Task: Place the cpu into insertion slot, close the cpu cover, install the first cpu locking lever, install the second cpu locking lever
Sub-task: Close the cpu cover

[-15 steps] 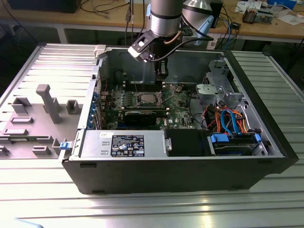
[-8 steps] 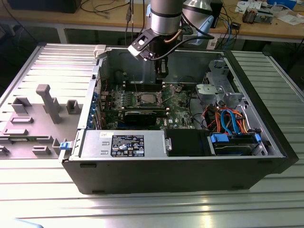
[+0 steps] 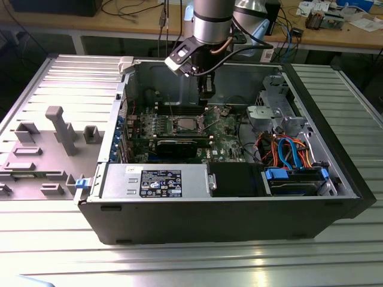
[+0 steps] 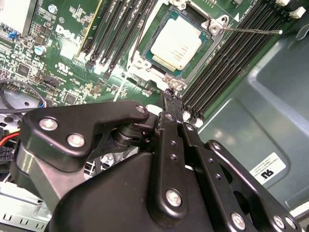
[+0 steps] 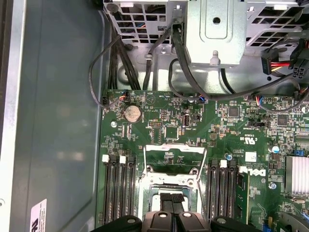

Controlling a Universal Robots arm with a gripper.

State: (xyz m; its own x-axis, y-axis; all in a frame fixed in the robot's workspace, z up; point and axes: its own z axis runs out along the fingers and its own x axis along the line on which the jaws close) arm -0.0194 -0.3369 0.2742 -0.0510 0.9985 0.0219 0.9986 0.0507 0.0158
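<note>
Our end effector, fingers together and empty, hangs just beside the insertion slot. We judge that a low sideways move could knock the cpu askew or snag the cpu cover, which stands open beyond. The cpu lies flat in the slot, a silvery square with a green rim.

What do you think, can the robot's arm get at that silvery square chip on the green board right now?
Probably yes. The cpu lies with its metal top bare in the insertion slot, the case is open, and the arm hangs close above it with nothing in between.
</note>
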